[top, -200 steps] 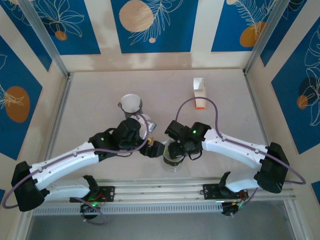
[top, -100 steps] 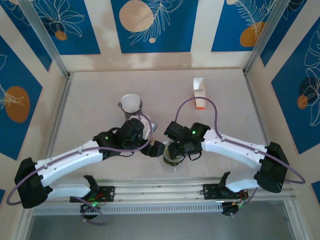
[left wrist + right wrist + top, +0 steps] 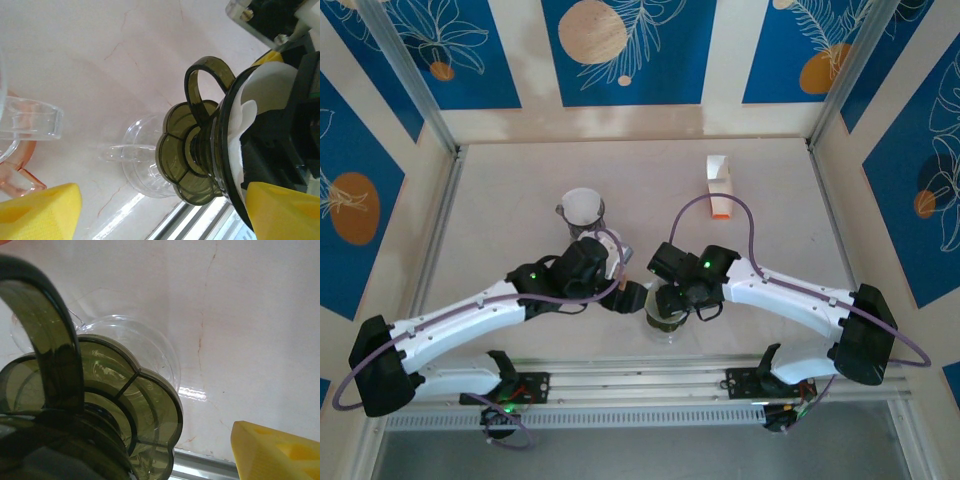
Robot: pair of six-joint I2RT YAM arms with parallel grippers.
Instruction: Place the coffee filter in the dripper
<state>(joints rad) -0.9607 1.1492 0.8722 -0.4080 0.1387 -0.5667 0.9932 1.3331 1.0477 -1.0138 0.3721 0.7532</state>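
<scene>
The left fingers (image 3: 40,210) are wide open. The filter (image 3: 270,85) sits in the dripper (image 3: 192,150). I cannot tell if the right fingers (image 3: 275,450) hold anything.

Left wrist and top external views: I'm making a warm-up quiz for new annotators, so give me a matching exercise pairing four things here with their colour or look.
Things:
1. dripper
2. coffee filter
3. carton
4. glass vessel

Descriptions:
A. white, lining the inside of the dripper
B. dark olive, see-through, with a loop handle
C. colourless and clear
D. white with an orange end

Pairs: 1-B, 2-A, 3-D, 4-C
</scene>
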